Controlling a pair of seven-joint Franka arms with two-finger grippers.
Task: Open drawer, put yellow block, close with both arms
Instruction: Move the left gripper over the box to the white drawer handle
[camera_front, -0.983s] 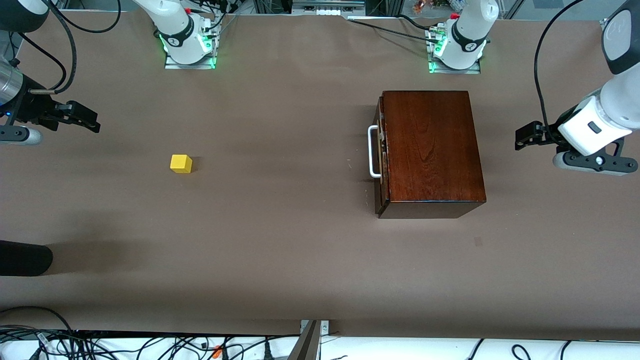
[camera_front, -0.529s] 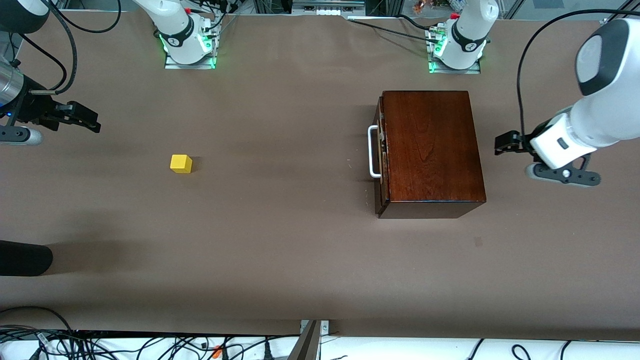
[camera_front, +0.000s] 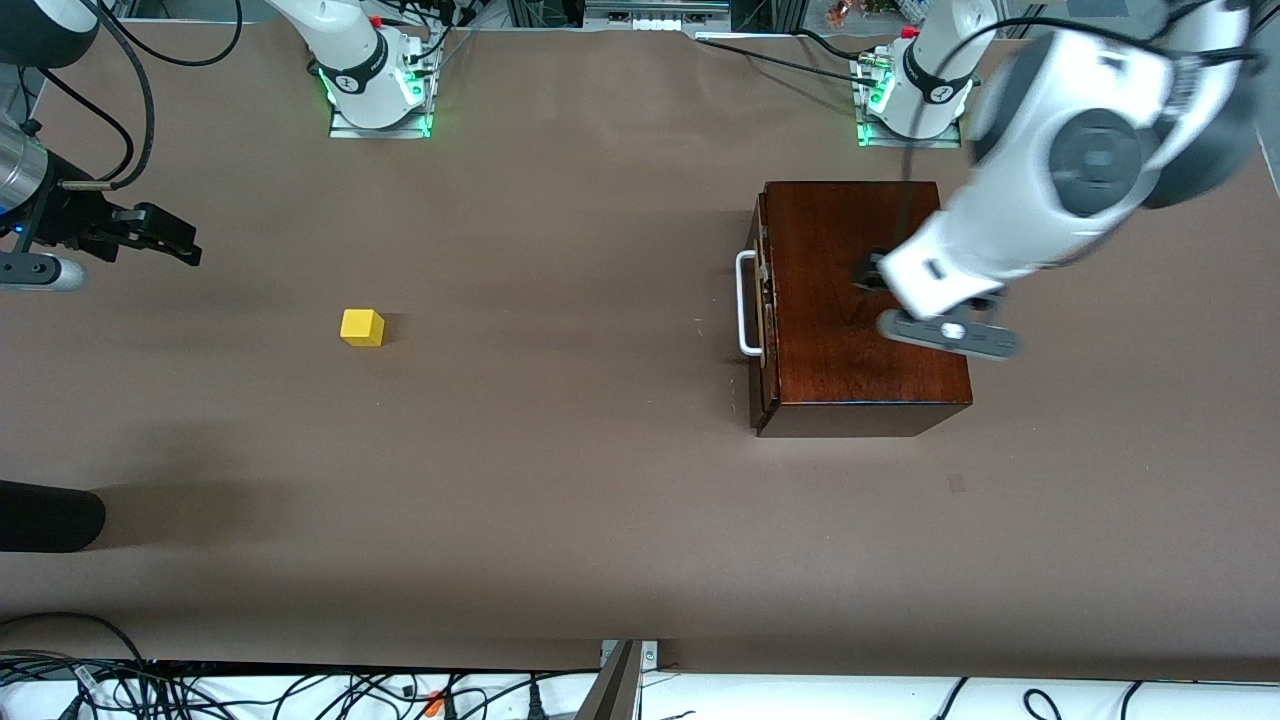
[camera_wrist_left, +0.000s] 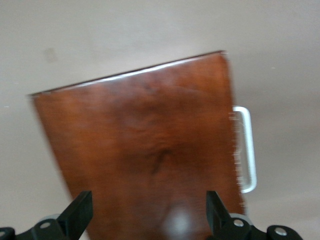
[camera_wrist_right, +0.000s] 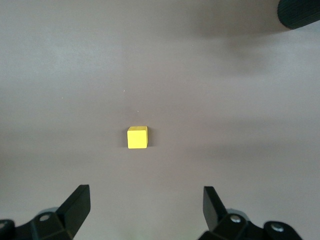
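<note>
The dark mahogany box (camera_front: 865, 300) stands toward the left arm's end of the table. Its drawer is shut, with the white U-shaped handle (camera_front: 745, 303) on the side that faces the right arm's end. The box (camera_wrist_left: 145, 150) and handle (camera_wrist_left: 247, 147) also show in the left wrist view. My left gripper (camera_front: 868, 272) is open and empty over the box's top. The yellow block (camera_front: 362, 327) lies on the table toward the right arm's end; it also shows in the right wrist view (camera_wrist_right: 137, 137). My right gripper (camera_front: 170, 240) is open and empty above the table, at the right arm's end, apart from the block.
A black rounded object (camera_front: 45, 515) sticks in at the right arm's end, nearer to the front camera than the block. The arm bases (camera_front: 375, 80) stand along the table's back edge. Cables lie past the table's front edge.
My left arm has swung from beside the box to over the box's top. The right arm, the block and the box have not moved.
</note>
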